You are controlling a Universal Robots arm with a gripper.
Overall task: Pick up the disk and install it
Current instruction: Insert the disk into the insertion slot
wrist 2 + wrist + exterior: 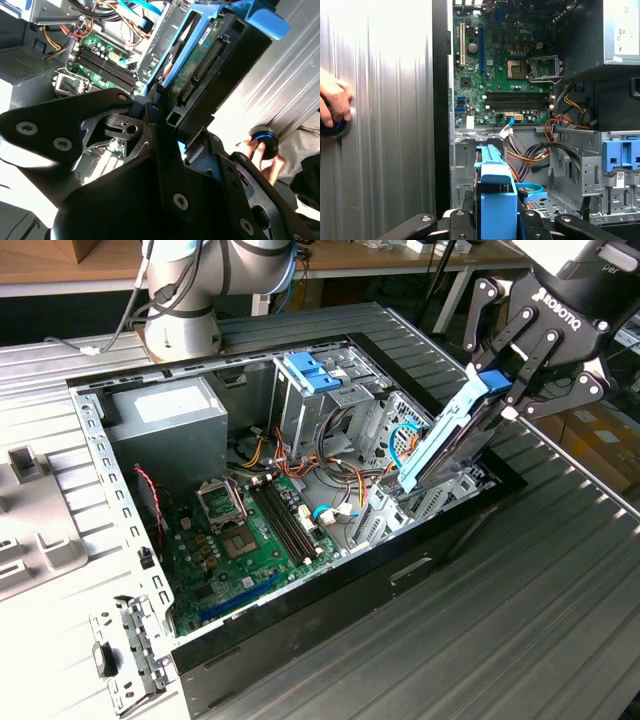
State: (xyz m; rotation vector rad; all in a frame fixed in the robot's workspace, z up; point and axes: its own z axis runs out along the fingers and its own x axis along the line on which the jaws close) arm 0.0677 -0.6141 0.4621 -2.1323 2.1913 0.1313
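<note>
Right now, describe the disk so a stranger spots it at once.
Find the open computer case; at its end on the exterior view's right, a flat slab leans steeply out. That is the disk, dark in a light-blue carrier, tab pinched by the tool. The other blue carrier lies seated inside the case.

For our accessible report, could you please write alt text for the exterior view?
The gripper holds the disk by its blue end tab, steeply tilted, with its lower end down in the open computer case. The green motherboard and grey power supply lie exposed inside.
</note>
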